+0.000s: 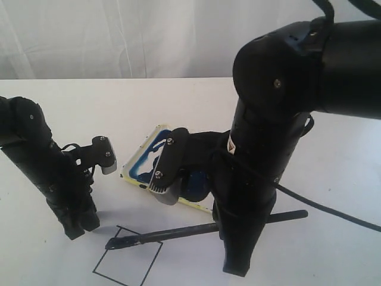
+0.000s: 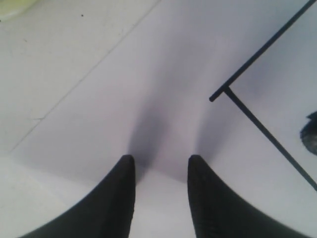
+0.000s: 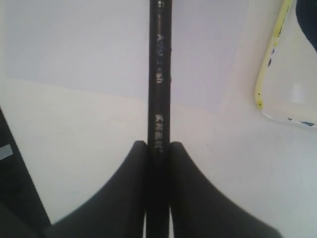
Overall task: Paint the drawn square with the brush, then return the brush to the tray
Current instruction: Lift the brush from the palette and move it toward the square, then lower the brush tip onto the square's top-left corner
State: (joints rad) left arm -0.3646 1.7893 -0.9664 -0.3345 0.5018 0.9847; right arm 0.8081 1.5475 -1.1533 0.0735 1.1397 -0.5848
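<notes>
The brush is held well above the table, and its dark tip shows near the top corner of the drawn square, whose inside looks plain white. My right gripper is shut on the brush's handle and is mostly hidden behind its own arm. In the right wrist view the jaws clamp the black brush. The left gripper stands open and empty beside the square's top corner. Its wrist view shows the open gripper and a square corner. The tray sits behind, smeared blue.
The right arm's wrist camera covers part of the tray. A black cable trails over the table at the right. A white curtain hangs behind the table. The tray's yellow rim shows beside the brush in the right wrist view.
</notes>
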